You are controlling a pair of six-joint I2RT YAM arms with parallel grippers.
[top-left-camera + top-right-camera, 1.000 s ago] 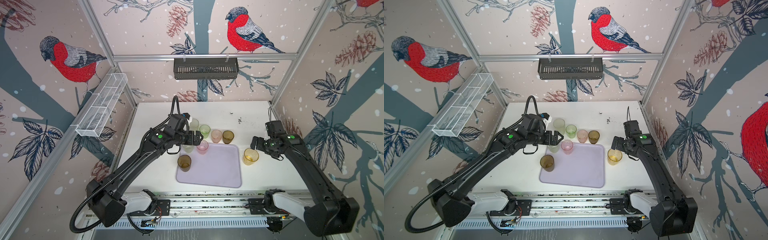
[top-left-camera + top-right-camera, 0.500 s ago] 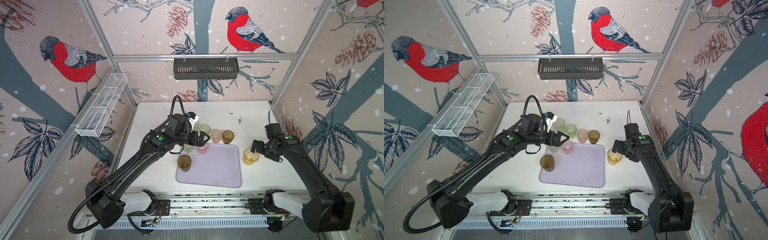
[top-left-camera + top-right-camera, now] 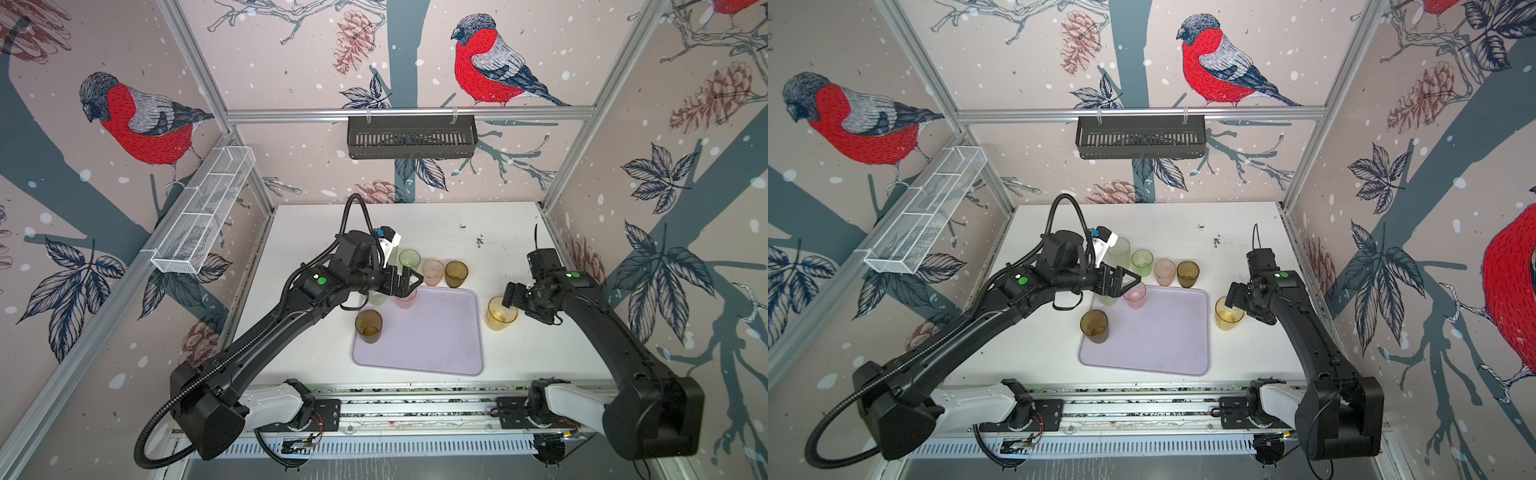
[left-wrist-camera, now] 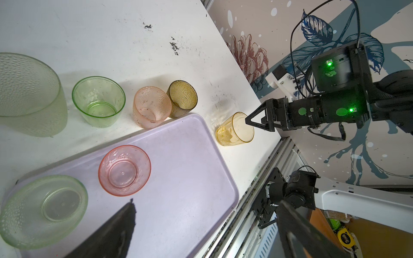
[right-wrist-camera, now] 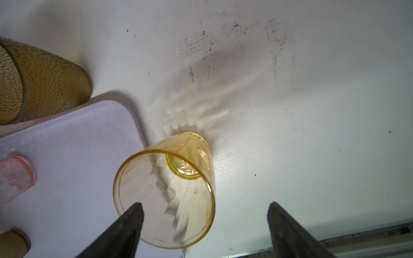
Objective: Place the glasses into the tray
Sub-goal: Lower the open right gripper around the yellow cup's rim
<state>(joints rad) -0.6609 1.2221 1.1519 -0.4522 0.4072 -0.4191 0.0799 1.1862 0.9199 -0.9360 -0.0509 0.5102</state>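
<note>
The lilac tray [image 3: 432, 345] [image 4: 190, 178] lies at the table's front. A pink glass [image 3: 405, 298] [image 4: 124, 170] and a pale green glass [image 4: 42, 210] stand in its far left corner. My left gripper [image 3: 411, 281] [image 4: 205, 201] hovers open above them, holding nothing. A brown glass [image 3: 368, 326] stands at the tray's left edge. An amber glass [image 3: 500, 312] [image 5: 165, 201] stands upright on the table right of the tray. My right gripper [image 3: 509, 296] [image 5: 204, 204] is open at its rim, one finger over the mouth and one outside.
Behind the tray stands a row of glasses: a tall frosted one [image 4: 29, 96], a green one [image 3: 409, 259], a peach one [image 3: 433, 272] and a brown one [image 3: 456, 273]. A black slotted basket [image 3: 411, 137] hangs on the back wall, a white mesh basket [image 3: 203, 216] on the left wall.
My left gripper has swung right, out over the tray's far left corner. My right gripper has dropped to the amber glass's rim and its fingers have narrowed slightly.
</note>
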